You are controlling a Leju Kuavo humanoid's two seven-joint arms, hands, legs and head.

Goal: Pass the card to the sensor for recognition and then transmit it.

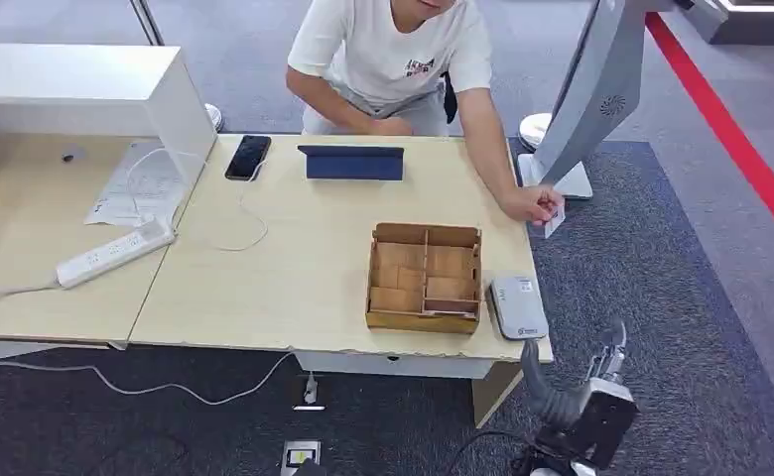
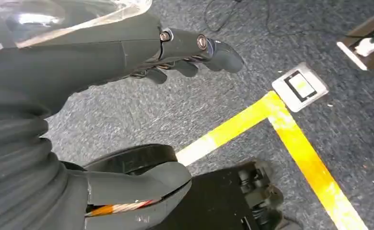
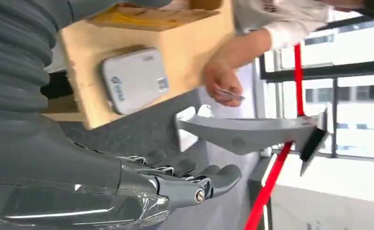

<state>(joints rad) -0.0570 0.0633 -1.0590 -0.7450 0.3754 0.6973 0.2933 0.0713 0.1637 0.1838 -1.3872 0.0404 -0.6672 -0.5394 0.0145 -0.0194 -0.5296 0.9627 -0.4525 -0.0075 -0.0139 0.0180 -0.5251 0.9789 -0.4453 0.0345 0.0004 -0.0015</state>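
My right hand (image 3: 175,184) is silver-grey metal with a round screw at a finger pivot, behind it a grey ribbed cover. My left hand (image 2: 185,52) is darker — two round screws, plus orange-and-white cable strands near the thumb.

Mid-frame sits a divided cardboard box (image 1: 425,277); upper left, a phone (image 1: 248,157) and a white power strip (image 1: 115,253); top centre, a folded blue tablet case (image 1: 353,163).

Matt pale wood table (image 1: 294,288), brown cardboard box (image 1: 424,319), smooth grey plastic sensor (image 1: 517,306).
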